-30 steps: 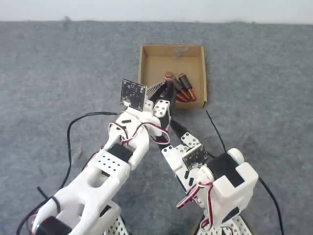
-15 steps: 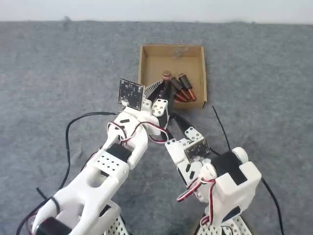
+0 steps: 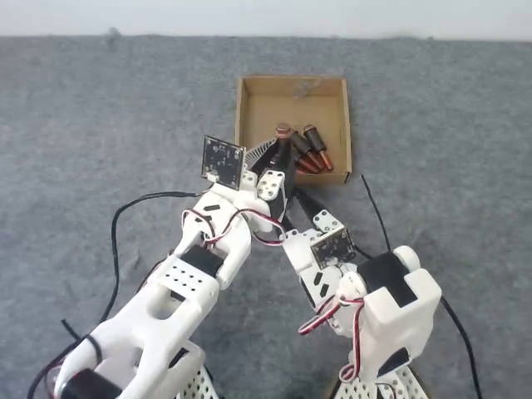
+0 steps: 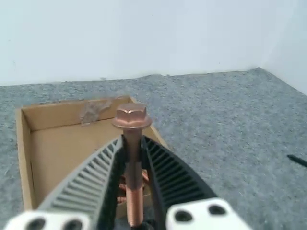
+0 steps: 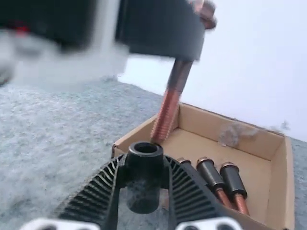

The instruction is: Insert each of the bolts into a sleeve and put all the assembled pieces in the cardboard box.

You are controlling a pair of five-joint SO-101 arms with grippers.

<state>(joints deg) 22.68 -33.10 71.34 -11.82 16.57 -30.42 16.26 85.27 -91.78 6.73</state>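
Carpet [image 3: 100, 125]; left tool [image 4: 132, 140] holding bolt [image 4: 133, 182], tip at right tool [image 5: 144, 162] sleeve [image 5: 143, 184].

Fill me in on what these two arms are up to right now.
The left claw grips a copper-coloured hex-head bolt by its shank, head up. The right claw holds a black cylindrical sleeve with its open end up. The bolt's threaded tip sits right at the sleeve's mouth, not yet pushed through. Just beyond them, the brown cardboard box already holds three assembled pieces lying side by side.
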